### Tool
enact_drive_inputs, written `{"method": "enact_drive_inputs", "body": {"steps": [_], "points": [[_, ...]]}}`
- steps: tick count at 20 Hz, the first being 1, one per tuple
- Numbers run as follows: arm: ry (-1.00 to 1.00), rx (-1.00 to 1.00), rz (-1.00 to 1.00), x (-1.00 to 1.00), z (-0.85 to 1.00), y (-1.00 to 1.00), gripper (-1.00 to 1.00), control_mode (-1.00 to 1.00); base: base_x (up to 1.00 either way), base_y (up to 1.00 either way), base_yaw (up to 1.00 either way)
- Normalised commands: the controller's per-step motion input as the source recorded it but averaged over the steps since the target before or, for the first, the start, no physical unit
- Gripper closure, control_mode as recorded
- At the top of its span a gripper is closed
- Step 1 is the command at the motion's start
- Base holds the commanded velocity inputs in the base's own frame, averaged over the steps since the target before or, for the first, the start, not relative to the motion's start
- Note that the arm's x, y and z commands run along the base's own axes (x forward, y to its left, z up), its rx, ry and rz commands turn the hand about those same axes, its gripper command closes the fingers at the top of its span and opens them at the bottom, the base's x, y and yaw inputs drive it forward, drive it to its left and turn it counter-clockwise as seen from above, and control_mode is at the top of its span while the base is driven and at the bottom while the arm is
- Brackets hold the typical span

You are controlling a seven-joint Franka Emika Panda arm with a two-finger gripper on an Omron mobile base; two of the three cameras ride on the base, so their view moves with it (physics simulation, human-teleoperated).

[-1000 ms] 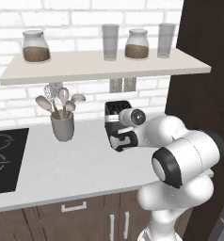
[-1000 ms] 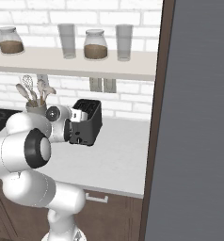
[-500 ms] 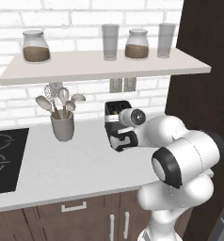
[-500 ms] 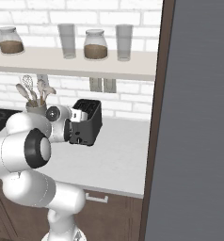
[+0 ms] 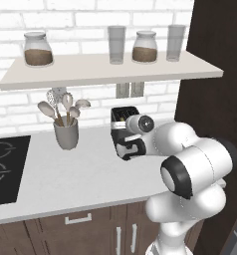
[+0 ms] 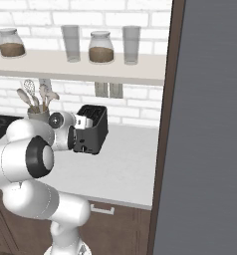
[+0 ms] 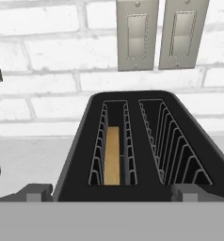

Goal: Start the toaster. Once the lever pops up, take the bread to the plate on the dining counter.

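The claw (image 7: 112, 192) stands wide open, its two dark finger tips (image 7: 37, 192) spread to either side of the near end of the toaster (image 7: 147, 141) and gripping nothing. Straight ahead of the claw and just below it lie the toaster's two slots. The bread (image 7: 112, 155) sits upright and edge-on, sunk in the left-hand slot, on the claw's centre line; the slot on the other side holds only its wire guides. Beyond the toaster, further ahead of the claw, two grey switch plates (image 7: 137, 34) hang on the white brick wall.

From the left base view, the claw (image 5: 129, 149) is pressed close against the front of the toaster (image 5: 123, 117), which stands on the white table (image 5: 80, 172). The lever is hidden behind the hand there, so I cannot tell its position. Off to the claw's left stands a grey utensil cup (image 5: 65, 133), well apart from it. Above the claw runs a shelf (image 5: 105, 69) carrying jars and glasses.

In the right base view, the toaster (image 6: 93, 129) is just ahead of the claw (image 6: 80, 124).
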Motion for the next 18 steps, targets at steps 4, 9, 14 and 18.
{"method": "enact_drive_inputs", "body": {"steps": [4, 9, 14, 18], "points": [[0.0, 0.0, 0.0, 0.0, 0.0, 0.0, -1.0, -1.0, 0.0, 0.0, 0.0], [0.0, 0.0, 0.0, 0.0, 0.0, 0.0, -1.0, -1.0, 0.0, 0.0, 0.0], [0.0, 0.0, 0.0, 0.0, 0.0, 0.0, -1.0, -1.0, 0.0, 0.0, 0.0], [0.0, 0.0, 0.0, 0.0, 0.0, 0.0, -1.0, -1.0, 0.0, 0.0, 0.0]]}}
